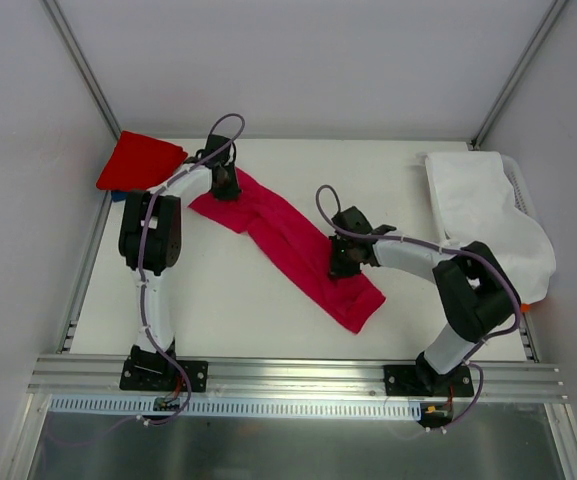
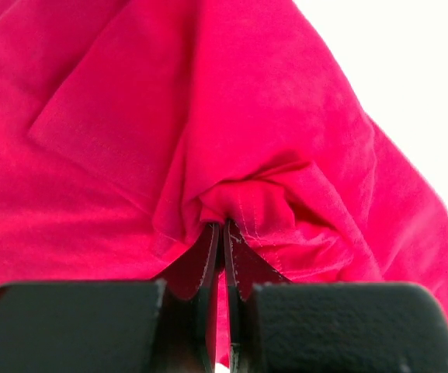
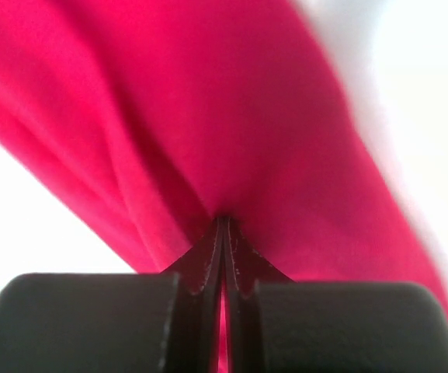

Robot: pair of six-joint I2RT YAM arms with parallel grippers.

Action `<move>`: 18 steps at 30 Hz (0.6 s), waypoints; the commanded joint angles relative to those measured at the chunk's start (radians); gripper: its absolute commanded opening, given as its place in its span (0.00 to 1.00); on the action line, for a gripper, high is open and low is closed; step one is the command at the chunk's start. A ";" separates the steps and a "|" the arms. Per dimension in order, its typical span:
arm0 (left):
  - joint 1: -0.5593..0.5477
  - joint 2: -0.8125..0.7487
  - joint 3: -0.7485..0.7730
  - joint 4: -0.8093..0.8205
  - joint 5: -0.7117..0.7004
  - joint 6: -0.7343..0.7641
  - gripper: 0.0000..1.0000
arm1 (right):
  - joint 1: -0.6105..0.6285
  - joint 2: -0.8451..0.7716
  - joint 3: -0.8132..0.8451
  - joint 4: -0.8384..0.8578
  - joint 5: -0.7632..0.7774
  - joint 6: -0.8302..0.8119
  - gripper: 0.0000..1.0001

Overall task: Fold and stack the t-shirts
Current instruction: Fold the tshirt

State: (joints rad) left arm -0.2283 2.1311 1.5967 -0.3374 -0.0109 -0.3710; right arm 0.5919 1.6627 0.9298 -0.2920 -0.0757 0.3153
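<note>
Where left pincer [image 1: 226, 183] and right pincer [image 1: 342, 264] clamp, the t-shirt [image 1: 286, 236] creases.

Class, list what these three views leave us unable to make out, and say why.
Top view: blue t-shirt, only a sliver under the red t-shirt; its fold is hidden.
Right wrist view: crimson-pink t-shirt blurred; which part the right gripper pinches is unclear.
Top view: left gripper fingertips hidden by its wrist.

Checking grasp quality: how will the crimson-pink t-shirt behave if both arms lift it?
Probably floppy: the crimson-pink t-shirt bunches into folds where the left gripper pinches it. Likely light: fingertip pinches by it and the right gripper seem enough. The end past the right gripper lies limp on the table, so it would probably sag if lifted.
</note>
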 commanded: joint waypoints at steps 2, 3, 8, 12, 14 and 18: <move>-0.005 0.152 0.219 -0.087 0.123 0.017 0.01 | 0.136 0.003 -0.033 -0.025 -0.079 0.054 0.01; -0.005 0.177 0.256 -0.091 0.144 0.015 0.02 | 0.160 0.009 -0.025 -0.030 -0.076 0.059 0.01; -0.002 0.360 0.549 -0.098 0.417 -0.017 0.13 | 0.287 0.061 0.056 -0.047 -0.059 0.091 0.01; -0.006 0.524 0.808 -0.091 0.672 -0.084 0.22 | 0.373 0.124 0.121 -0.045 -0.059 0.113 0.00; -0.009 0.601 0.928 -0.049 0.789 -0.121 0.30 | 0.410 0.143 0.156 -0.061 -0.044 0.111 0.00; -0.016 0.590 0.809 0.255 0.988 -0.251 0.58 | 0.445 0.192 0.245 -0.082 -0.019 0.094 0.00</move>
State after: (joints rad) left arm -0.2352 2.7396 2.4561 -0.3122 0.7189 -0.4892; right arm 1.0080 1.8206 1.1118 -0.3099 -0.1093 0.4034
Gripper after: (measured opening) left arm 0.460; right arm 0.009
